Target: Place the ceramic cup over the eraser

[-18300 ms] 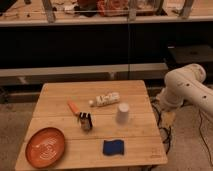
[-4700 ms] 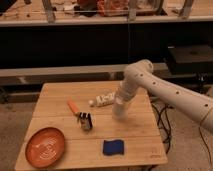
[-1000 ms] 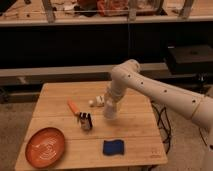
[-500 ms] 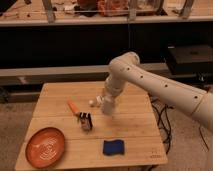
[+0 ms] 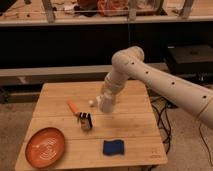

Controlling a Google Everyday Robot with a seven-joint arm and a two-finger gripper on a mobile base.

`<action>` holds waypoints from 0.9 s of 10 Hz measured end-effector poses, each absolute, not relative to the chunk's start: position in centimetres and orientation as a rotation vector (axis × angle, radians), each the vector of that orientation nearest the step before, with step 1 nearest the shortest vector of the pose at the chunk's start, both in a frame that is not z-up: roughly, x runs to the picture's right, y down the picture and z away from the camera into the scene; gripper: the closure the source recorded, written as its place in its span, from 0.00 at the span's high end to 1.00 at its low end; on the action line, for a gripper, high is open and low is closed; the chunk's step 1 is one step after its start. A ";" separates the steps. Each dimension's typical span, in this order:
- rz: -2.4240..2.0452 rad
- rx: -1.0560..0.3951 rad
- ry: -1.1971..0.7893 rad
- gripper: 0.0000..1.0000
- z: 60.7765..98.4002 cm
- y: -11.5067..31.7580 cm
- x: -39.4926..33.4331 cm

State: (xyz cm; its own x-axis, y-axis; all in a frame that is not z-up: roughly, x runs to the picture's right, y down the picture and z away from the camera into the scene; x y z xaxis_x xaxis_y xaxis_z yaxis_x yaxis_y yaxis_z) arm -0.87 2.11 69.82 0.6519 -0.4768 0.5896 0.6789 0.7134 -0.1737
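My gripper (image 5: 104,105) is at the end of the white arm, high over the middle of the wooden table (image 5: 135,125). It is shut on the white ceramic cup (image 5: 106,102), which merges with the white wrist. A small black-and-white block (image 5: 85,121), which I take for the eraser, stands on the table just left of and in front of the gripper, apart from it.
An orange stick (image 5: 74,106) lies left of the gripper. The round end of a white bottle (image 5: 91,102) shows beside the gripper. An orange plate (image 5: 46,146) sits at the front left and a blue sponge (image 5: 113,147) at the front middle.
The arm has carried the cup from the right middle of the table leftwards, towards the black-and-white block, and it now hides most of the white bottle.
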 end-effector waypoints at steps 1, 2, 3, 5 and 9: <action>-0.694 -0.400 -0.560 0.00 69.1 2.2 -1.5; -0.712 -0.399 -0.575 0.00 68.4 2.3 -2.0; -0.725 -0.397 -0.586 0.00 68.0 2.4 -2.4; -0.765 -0.391 -0.630 0.00 66.3 2.4 -3.8; -0.812 -0.401 -0.687 0.00 64.8 2.6 -5.7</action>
State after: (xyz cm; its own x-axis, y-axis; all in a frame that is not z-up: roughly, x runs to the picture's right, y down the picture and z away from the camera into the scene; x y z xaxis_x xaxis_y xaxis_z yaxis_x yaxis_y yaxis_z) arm -5.71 2.58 64.82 0.4925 -0.5247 0.6944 0.7720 0.6318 -0.0701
